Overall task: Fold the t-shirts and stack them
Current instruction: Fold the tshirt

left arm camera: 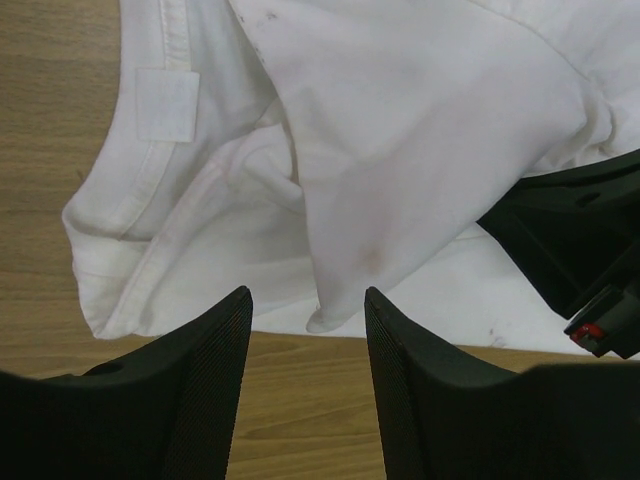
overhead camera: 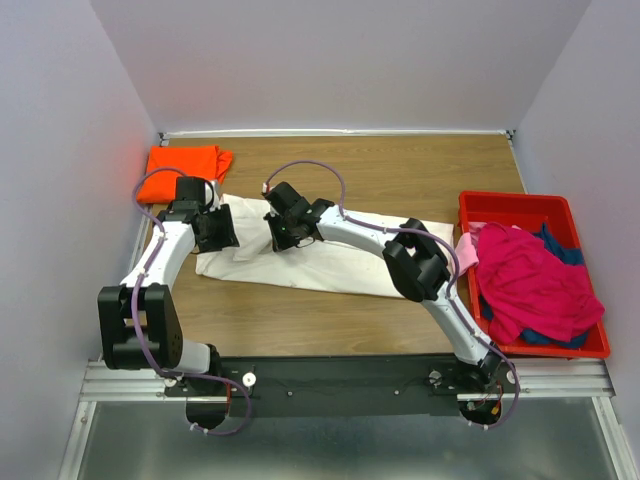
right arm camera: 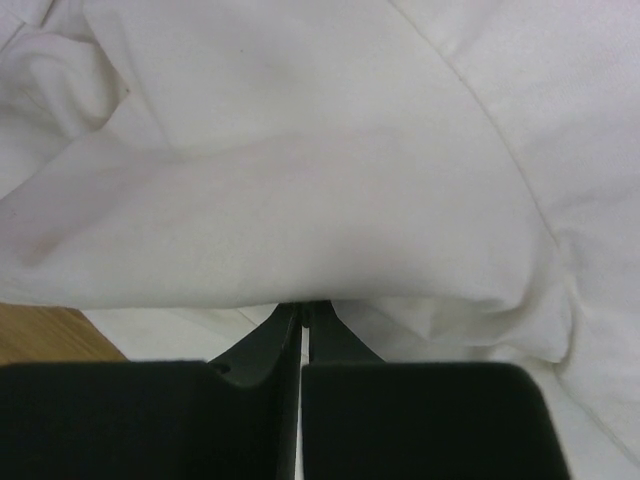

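White shirt [overhead camera: 330, 268] is pinched tight by the right fingers [right arm camera: 262, 348]; the left fingers [left arm camera: 200, 385] hang part open. A weak pinch could drop the fold.

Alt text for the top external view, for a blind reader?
A white t-shirt lies spread across a wooden table, with the left gripper and right gripper low over its left half. A folded orange t-shirt lies at the back left; a red bin at the right holds magenta, dark blue and pale pink cloth.
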`<state>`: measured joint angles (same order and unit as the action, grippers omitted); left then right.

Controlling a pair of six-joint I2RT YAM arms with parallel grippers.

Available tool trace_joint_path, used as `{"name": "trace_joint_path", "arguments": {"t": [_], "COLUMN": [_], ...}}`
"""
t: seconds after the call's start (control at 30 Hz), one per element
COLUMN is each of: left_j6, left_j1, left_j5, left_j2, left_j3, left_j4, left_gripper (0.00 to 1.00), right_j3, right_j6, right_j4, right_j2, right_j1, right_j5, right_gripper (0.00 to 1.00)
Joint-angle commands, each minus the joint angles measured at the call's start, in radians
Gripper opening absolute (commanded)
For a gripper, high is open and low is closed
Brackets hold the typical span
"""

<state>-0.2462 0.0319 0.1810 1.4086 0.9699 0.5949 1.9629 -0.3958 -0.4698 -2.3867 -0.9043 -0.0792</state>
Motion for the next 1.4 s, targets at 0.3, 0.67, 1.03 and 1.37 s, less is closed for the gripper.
{"name": "trace_joint_path", "arguments": {"t": [0.3,0.67,1.03,1.37], "left_j6": [-0.011,-0.028,-0.005,-0.005], "left_j1": [0.003,0.003,0.006,0.014], "left_j5": [0.101,0.159,0.131,0.072], "left_j2": [0.073,0.084,0.113,0.122], "left_j3": [-0.069,-0.083,-0.05,0.042], "left_j4": [-0.024,-0.087,-0.054,0.025], "left_gripper": [0.57,0.47,0.0,0.0], "right_j3": [0.016,0.008,-0.005,-0.076], "right_j6": [0.037,0.038,0.064,0.123], "right_j4": [-0.003,-0.004,-0.038,-0.153], "right_j2": [0.023,0.034,0.073,0.178], "right_j1": [-0.007,-0.008,0.001,0.007], "right_j5": [-0.002,0.005,-0.053,-0.082], "right_gripper": [0.02,0.01,0.0,0.0]}}
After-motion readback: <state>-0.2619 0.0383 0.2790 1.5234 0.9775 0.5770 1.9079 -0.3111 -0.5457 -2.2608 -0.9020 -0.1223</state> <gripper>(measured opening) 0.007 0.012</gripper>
